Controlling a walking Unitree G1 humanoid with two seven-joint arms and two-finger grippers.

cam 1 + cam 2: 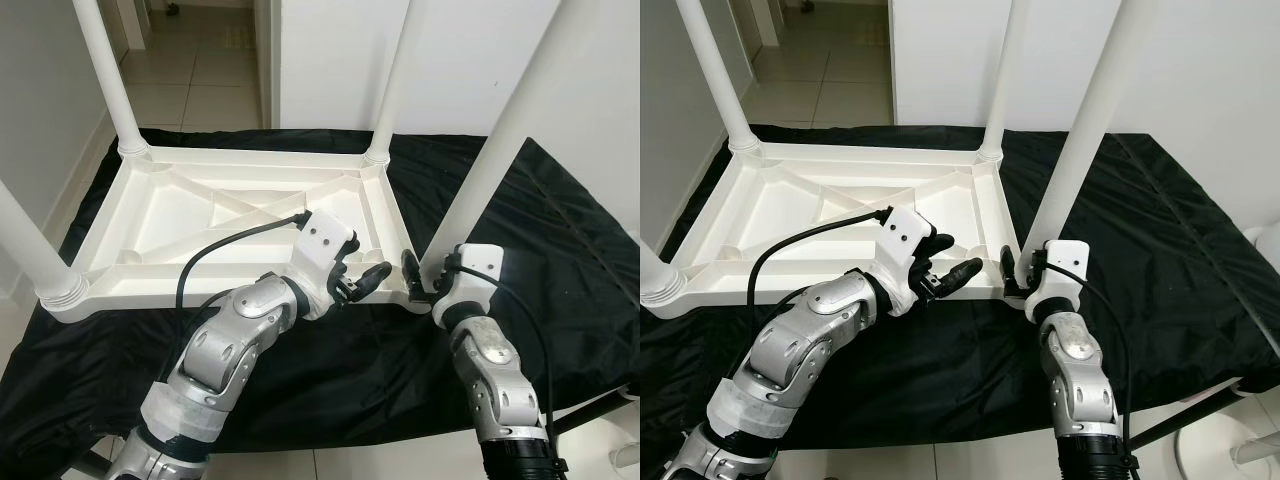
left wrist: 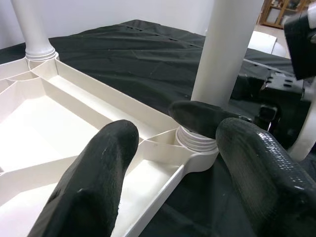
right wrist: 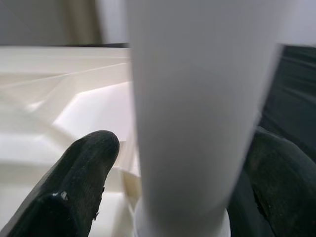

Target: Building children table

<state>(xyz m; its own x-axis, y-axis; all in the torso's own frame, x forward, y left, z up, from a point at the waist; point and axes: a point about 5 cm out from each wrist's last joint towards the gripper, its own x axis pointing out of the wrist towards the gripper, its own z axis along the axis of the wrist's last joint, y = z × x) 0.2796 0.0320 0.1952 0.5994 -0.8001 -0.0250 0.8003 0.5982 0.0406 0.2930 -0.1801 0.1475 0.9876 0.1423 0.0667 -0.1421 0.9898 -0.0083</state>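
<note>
The white plastic table (image 1: 200,292) lies upside down on a black cloth (image 1: 560,230). Its near right leg (image 1: 480,170) stands upright in the corner socket (image 2: 197,143). My right gripper (image 1: 424,280) is open and straddles the base of that leg (image 3: 192,108). One finger (image 3: 86,182) shows a small gap to the leg, and the other finger (image 3: 276,173) lies behind it. My left gripper (image 1: 362,272) is open with nothing in it. It hovers over the table's near right corner, just left of the leg, with its fingertips (image 2: 98,177) pointing at the socket.
Three more legs stand up from the other corners: far left (image 1: 105,75), far right (image 1: 395,80) and near left (image 1: 30,245). A white wall (image 1: 330,60) rises behind the table. Tiled floor (image 1: 200,80) lies at the back left.
</note>
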